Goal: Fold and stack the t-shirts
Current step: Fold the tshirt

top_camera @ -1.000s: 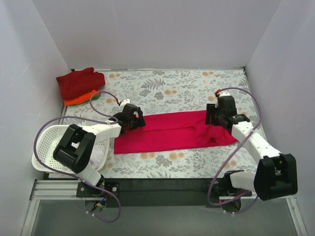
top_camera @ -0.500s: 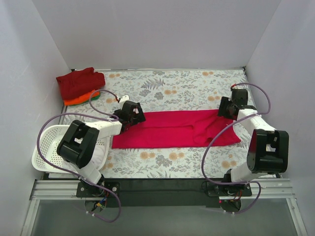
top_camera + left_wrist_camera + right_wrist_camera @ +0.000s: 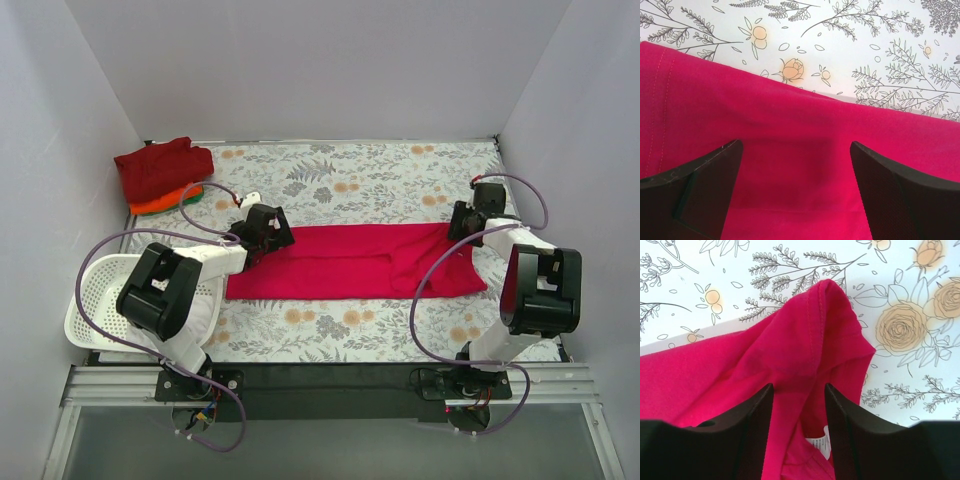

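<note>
A bright pinkish-red t-shirt (image 3: 340, 262) lies folded into a long strip across the middle of the table. My left gripper (image 3: 268, 232) is low over its left end, wide open, with flat cloth (image 3: 790, 115) under the gap (image 3: 795, 150). My right gripper (image 3: 462, 225) is at the shirt's back right corner. Its jaws (image 3: 797, 390) stand partly open, with a raised fold of the shirt (image 3: 805, 340) and a white label (image 3: 820, 445) between them. A stack of folded shirts lies at the back left: dark red (image 3: 160, 168) on top, orange (image 3: 158, 206) and green (image 3: 193, 197) edges below.
A white lattice basket (image 3: 95, 290) stands at the left front edge beside the left arm. The table has a floral cover (image 3: 340, 180). White walls close in the back and both sides, and the right arm's cable loops over the shirt's right end.
My right gripper moved lower and to the right at the shirt's back right corner. My left gripper shifted slightly back.
</note>
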Action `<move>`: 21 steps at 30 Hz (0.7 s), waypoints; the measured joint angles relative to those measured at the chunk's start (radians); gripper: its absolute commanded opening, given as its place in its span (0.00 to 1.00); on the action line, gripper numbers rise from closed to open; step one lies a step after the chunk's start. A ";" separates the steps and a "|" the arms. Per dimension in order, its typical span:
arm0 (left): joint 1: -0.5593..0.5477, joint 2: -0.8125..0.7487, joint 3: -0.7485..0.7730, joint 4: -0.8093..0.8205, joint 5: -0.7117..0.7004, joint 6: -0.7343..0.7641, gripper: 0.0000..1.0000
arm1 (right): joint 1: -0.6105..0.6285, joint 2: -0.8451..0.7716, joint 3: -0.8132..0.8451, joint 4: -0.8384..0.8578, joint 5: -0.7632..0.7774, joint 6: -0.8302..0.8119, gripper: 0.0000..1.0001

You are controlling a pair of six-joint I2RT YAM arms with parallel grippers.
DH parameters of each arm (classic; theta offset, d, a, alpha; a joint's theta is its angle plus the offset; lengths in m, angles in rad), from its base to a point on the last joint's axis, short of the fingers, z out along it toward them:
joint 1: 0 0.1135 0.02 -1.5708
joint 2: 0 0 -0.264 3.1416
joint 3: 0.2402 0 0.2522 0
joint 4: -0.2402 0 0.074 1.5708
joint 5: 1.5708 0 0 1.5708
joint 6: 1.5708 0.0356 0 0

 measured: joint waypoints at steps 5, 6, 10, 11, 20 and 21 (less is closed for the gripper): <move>0.003 0.002 0.000 0.005 0.000 0.002 0.82 | -0.002 0.035 0.003 0.028 -0.018 0.000 0.31; 0.003 0.002 0.000 0.006 0.000 0.002 0.82 | -0.003 0.040 0.003 0.030 -0.021 -0.001 0.29; 0.009 0.005 0.000 0.011 0.002 0.002 0.82 | -0.010 0.057 0.003 0.040 -0.029 -0.001 0.19; 0.011 0.005 0.000 0.012 0.003 0.002 0.82 | -0.010 0.058 0.003 0.041 -0.030 -0.002 0.18; 0.034 0.027 0.018 0.027 0.013 0.005 0.82 | -0.012 0.033 0.003 0.047 -0.002 -0.007 0.01; 0.042 0.030 0.019 0.033 0.018 0.005 0.82 | -0.013 0.027 0.003 0.047 0.003 -0.008 0.01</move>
